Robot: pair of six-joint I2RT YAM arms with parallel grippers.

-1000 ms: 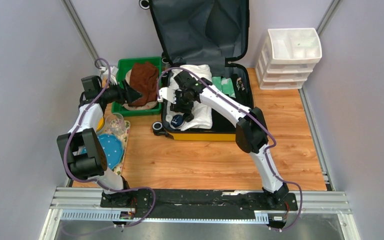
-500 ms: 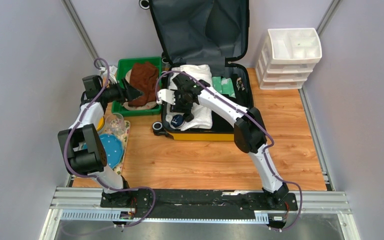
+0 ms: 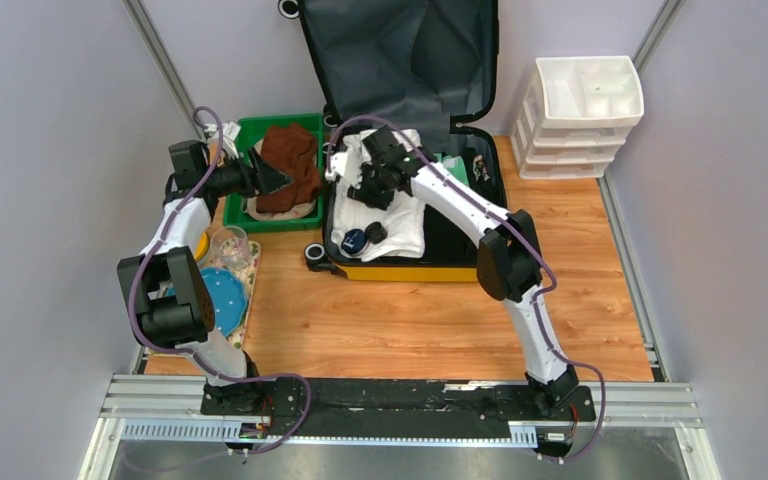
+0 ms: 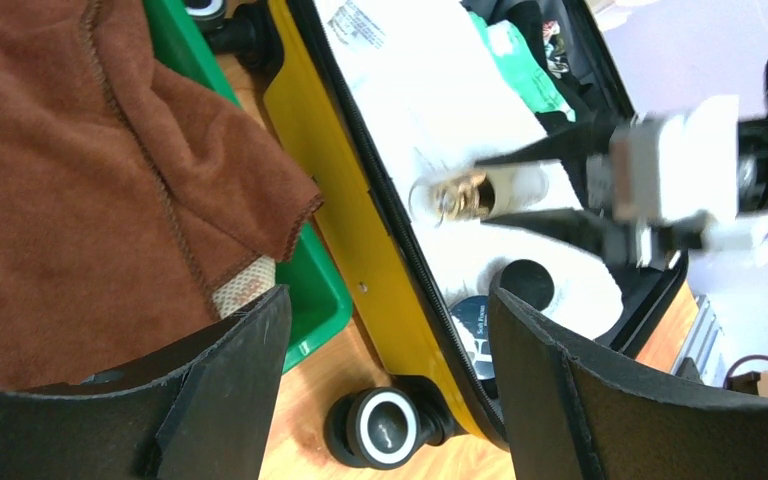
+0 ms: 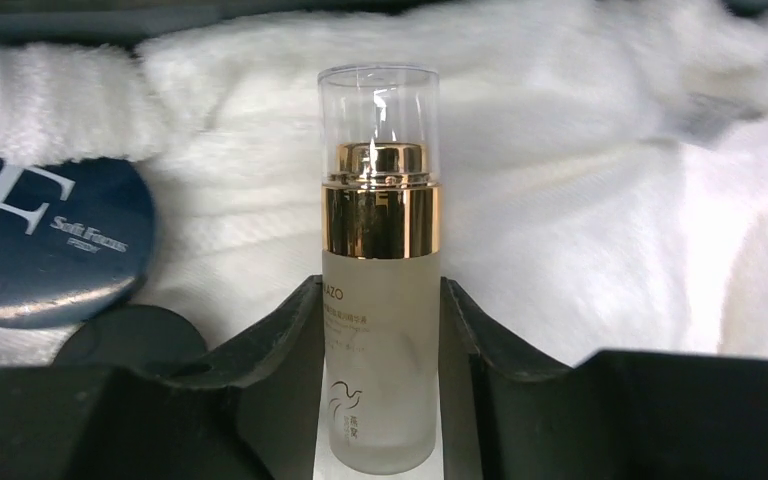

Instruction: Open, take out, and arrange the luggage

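The yellow suitcase [image 3: 400, 272] lies open, its dark grey lid [image 3: 400, 60] upright at the back. A white towel [image 3: 400, 225] covers the left half of the base. My right gripper [image 3: 358, 188] hovers over it, shut on a frosted glass bottle [image 5: 380, 300] with a gold collar and clear cap. The bottle also shows in the left wrist view [image 4: 470, 192]. A blue compact [image 5: 40, 250] and a black round lid [image 5: 130, 340] lie on the towel [image 5: 580, 200]. My left gripper [image 3: 278, 178] is open and empty, over the brown cloth [image 4: 90, 180], beside the suitcase's yellow side [image 4: 360, 260].
A green tray [image 3: 250, 222] with the brown cloth stands left of the suitcase. A glass cup [image 3: 228, 243] and blue dotted plate [image 3: 215, 300] sit at the left edge. A white drawer unit [image 3: 580, 115] stands at the back right. A suitcase wheel [image 4: 385, 425] juts out.
My right gripper has moved toward the back of the suitcase with the bottle in it, away from the blue compact. My left gripper has shifted slightly back over the tray.
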